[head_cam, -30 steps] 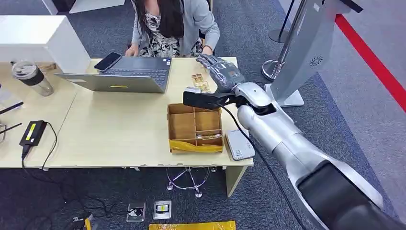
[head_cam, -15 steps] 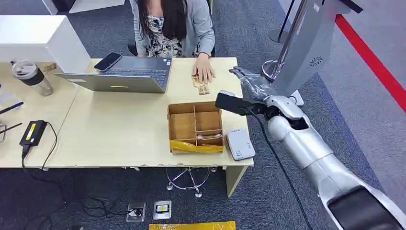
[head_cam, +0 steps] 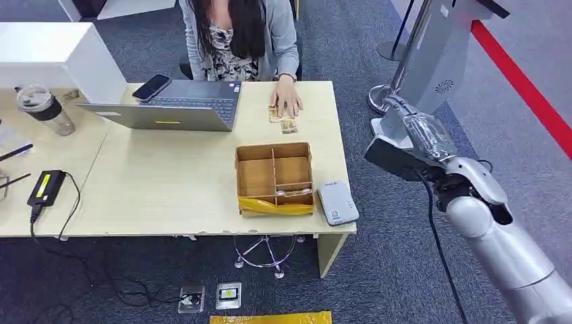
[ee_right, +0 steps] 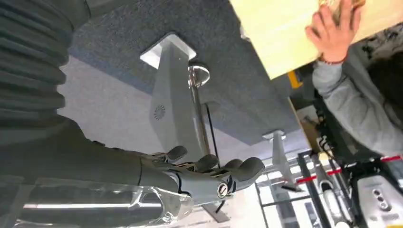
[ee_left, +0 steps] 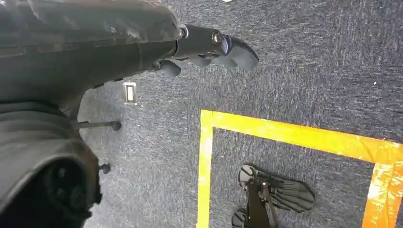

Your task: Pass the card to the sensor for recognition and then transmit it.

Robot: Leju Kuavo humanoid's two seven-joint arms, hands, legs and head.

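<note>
The right hand (head_cam: pixel 413 128) sits right of centre in the head view, off the desk's (head_cam: pixel 168 182) right edge and over the carpet, just in front of a grey stand (head_cam: pixel 432 74). In the right wrist view its fingers (ee_right: pixel 223 173) lie nearly straight and close together with nothing between them; no card shows in that hand. The cards (head_cam: pixel 284 121) lie on the desk at upper centre of the head view, under a person's hand (head_cam: pixel 287 102). The sensor (head_cam: pixel 337 202), a pale flat reader, rests near the desk's lower right corner, beside the divided box (head_cam: pixel 274 177), with nothing on it. The left hand (ee_left: pixel 209 45) hangs over the floor, open and empty, its fingers nearly straight. As things lie, the card seems already delivered to the person and the task near its end. Whether the scan was done the pictures cannot say.
</note>
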